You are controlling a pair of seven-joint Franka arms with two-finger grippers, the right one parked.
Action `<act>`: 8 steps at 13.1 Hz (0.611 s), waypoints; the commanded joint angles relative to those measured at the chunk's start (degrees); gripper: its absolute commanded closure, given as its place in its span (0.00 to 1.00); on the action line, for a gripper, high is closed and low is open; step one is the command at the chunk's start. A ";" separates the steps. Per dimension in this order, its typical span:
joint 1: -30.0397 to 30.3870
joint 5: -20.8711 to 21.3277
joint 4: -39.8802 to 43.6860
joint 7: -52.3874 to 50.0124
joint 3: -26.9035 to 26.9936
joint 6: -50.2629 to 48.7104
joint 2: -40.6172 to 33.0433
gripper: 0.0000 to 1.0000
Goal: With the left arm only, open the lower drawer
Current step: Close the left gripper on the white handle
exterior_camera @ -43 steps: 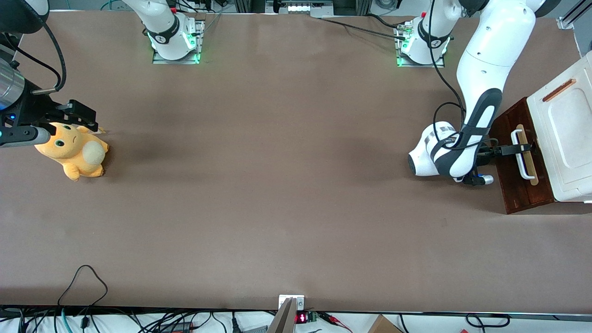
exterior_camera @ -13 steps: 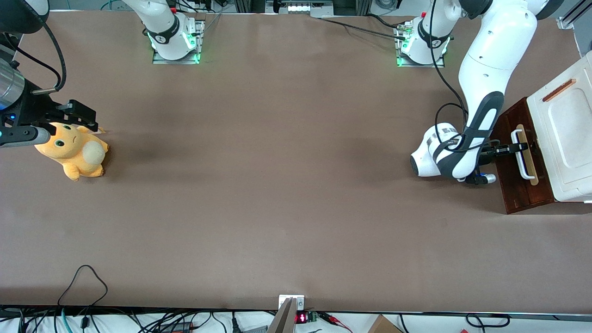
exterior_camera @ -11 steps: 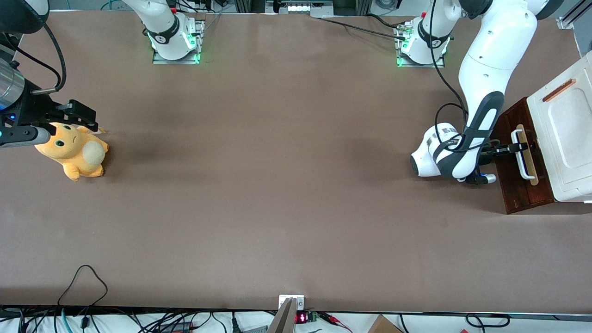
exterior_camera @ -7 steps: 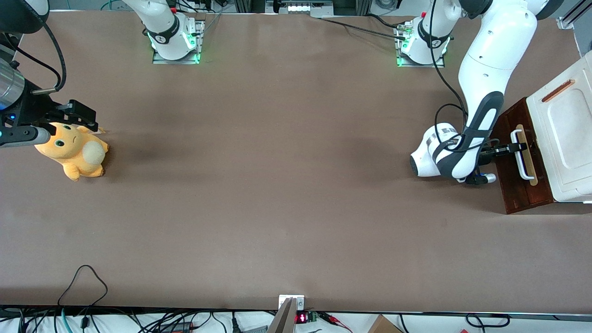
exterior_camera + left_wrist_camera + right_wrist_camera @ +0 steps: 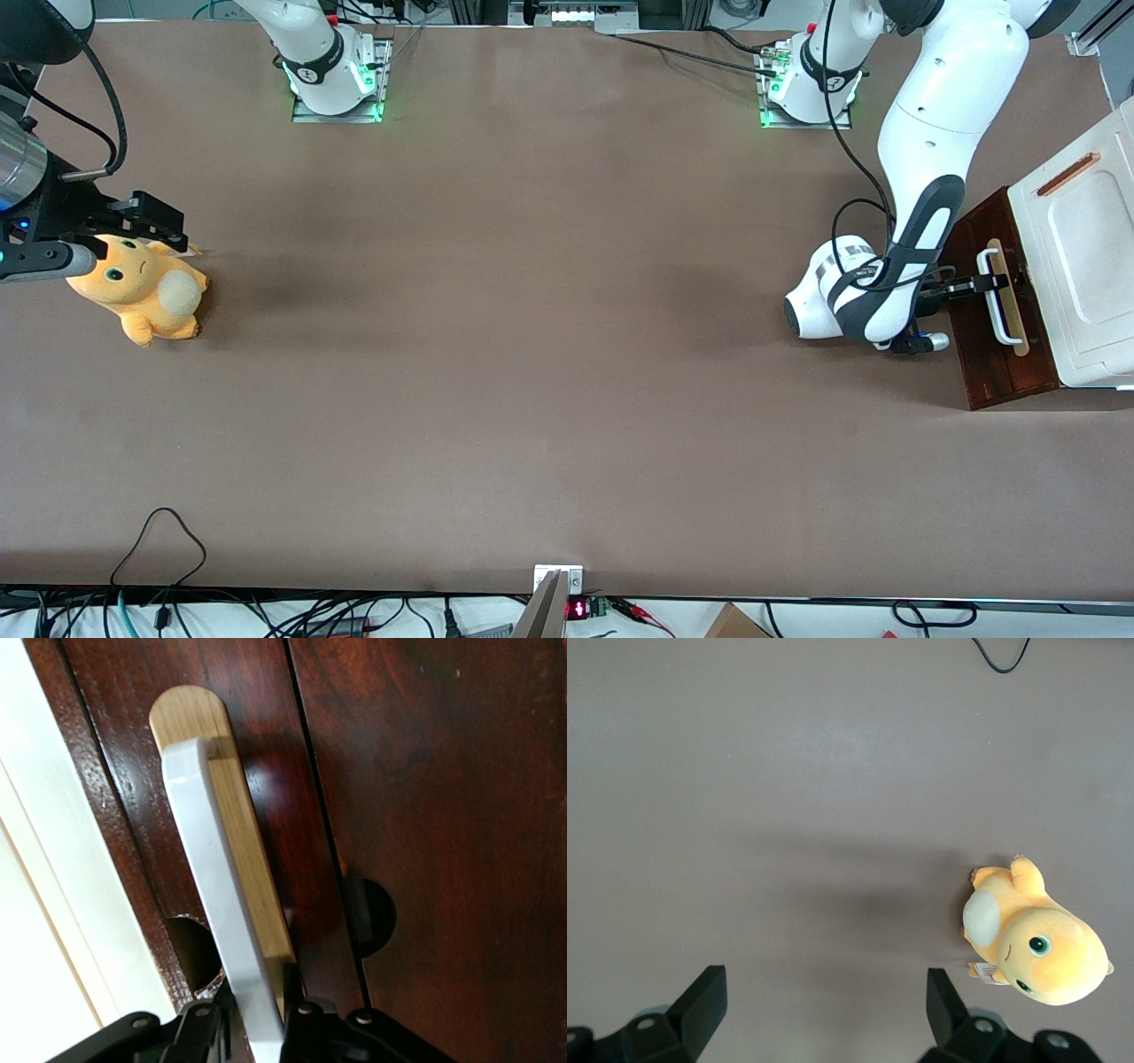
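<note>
The lower drawer (image 5: 974,354) is a dark reddish-brown front with a pale wood strip (image 5: 1010,297) and a white loop handle (image 5: 994,306). It sits under the white cabinet top (image 5: 1085,248) at the working arm's end of the table. None of its pale inside shows. The left arm (image 5: 926,177) reaches down in front of it. My gripper (image 5: 997,283) is level with the handle, shut on the bar. In the left wrist view the handle (image 5: 213,886) runs between the two black fingers (image 5: 310,1028) of my gripper (image 5: 261,1028), and both press against it.
A seam (image 5: 310,815) splits the dark front into two panels with half-round notches. A yellow plush toy (image 5: 137,288) lies toward the parked arm's end of the table. A black cable loop (image 5: 159,532) rests near the table edge closest to the front camera.
Since 3.3 s ago my fingertips have drawn back a little from the drawer front, to the handle bar. Handle and cabinet top have shifted slightly toward the parked arm's end.
</note>
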 commanded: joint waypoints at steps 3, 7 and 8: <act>0.02 -0.14 0.40 1.35 -1.71 -0.82 0.02 0.84; -0.51 -1.11 0.75 0.82 -1.89 -0.82 0.02 0.85; -0.69 -1.37 0.75 0.82 -1.89 -0.82 -0.07 0.85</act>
